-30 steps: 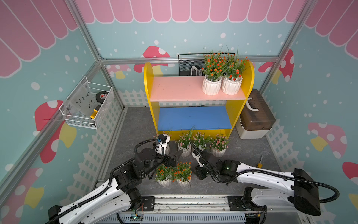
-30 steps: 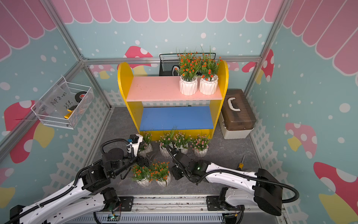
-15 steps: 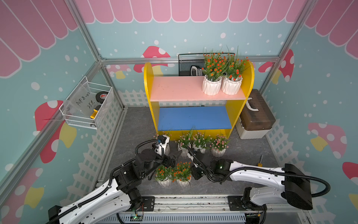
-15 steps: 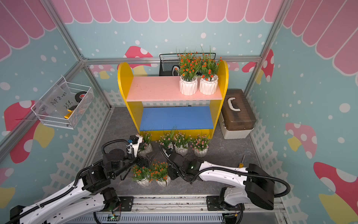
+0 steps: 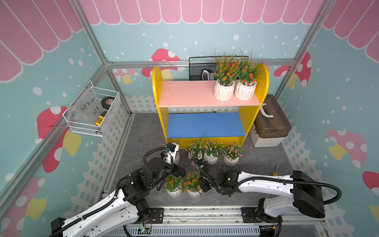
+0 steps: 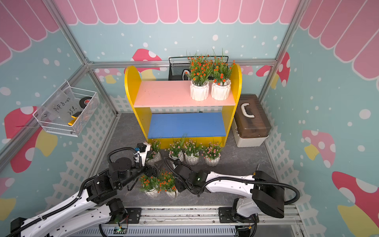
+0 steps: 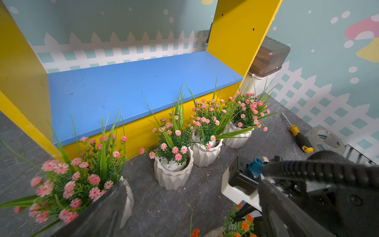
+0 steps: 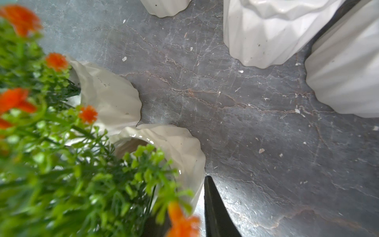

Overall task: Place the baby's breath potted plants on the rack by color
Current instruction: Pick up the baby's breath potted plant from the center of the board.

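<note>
The rack (image 5: 188,94) holds two orange-flowered potted plants (image 5: 224,91) (image 5: 245,92) on its pink upper board; the blue lower board (image 5: 205,125) is bare. Several pink-flowered potted plants (image 5: 211,153) stand in a row on the floor before it. The leftmost (image 7: 67,184) is beside my left gripper (image 7: 190,215), which hangs open. Nearer the front stand two orange-flowered pots (image 5: 173,184) (image 5: 192,184). My right gripper (image 8: 184,197) is closing on the rim of the right one (image 8: 176,147), with one finger (image 8: 215,209) outside its wall and the other inside under the leaves.
A brown-lidded box (image 5: 270,123) stands right of the rack and a black wire basket (image 5: 199,67) behind it. A white wire basket (image 5: 92,115) hangs on the left wall. A screwdriver (image 7: 299,137) and a tape roll (image 7: 326,139) lie at the floor's right edge.
My right arm has slid left to the right-hand orange pot on the floor, and its jaws have narrowed onto the rim. The left arm has stayed still.
</note>
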Controlling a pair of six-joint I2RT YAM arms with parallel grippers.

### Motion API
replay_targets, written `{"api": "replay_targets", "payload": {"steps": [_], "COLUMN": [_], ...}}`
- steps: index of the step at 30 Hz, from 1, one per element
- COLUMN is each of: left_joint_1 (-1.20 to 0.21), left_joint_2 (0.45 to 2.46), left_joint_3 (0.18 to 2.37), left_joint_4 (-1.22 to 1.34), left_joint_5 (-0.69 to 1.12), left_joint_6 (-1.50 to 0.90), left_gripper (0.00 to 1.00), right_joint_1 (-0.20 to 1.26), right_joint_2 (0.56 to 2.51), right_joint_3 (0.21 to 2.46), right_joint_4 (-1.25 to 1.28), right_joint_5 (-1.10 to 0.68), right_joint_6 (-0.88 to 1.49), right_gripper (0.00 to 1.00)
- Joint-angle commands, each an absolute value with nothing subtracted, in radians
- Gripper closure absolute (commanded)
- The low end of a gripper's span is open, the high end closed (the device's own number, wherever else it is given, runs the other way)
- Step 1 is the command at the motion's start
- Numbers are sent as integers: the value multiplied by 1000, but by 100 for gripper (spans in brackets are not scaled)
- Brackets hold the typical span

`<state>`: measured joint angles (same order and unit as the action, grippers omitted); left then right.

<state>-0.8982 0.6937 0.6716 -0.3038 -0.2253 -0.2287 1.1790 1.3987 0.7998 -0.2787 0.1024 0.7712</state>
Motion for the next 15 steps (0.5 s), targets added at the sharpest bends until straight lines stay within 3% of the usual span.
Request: {"api": "replay_targets", "payload": {"steps": [1,8,15], "left_joint_1": [-899,-900,-900], "left_joint_2": [682,682,683], "left_joint_3": [660,660,661], "left_joint_4": [-315,-315,-315], "left_joint_5": [-239,-239,-241], "left_joint_6": [-244,-245,-244], "left_gripper": [2,2,2], "right_joint_1": [1188,1190,1190], "right_joint_2": [1431,1467,1463], "right_joint_3": [823,846,858], "right_joint_4": [-289,-307,-359], "right_joint_5": [132,140,191], "right_joint_6": [801,800,789], "right_gripper": [76,78,88]}}
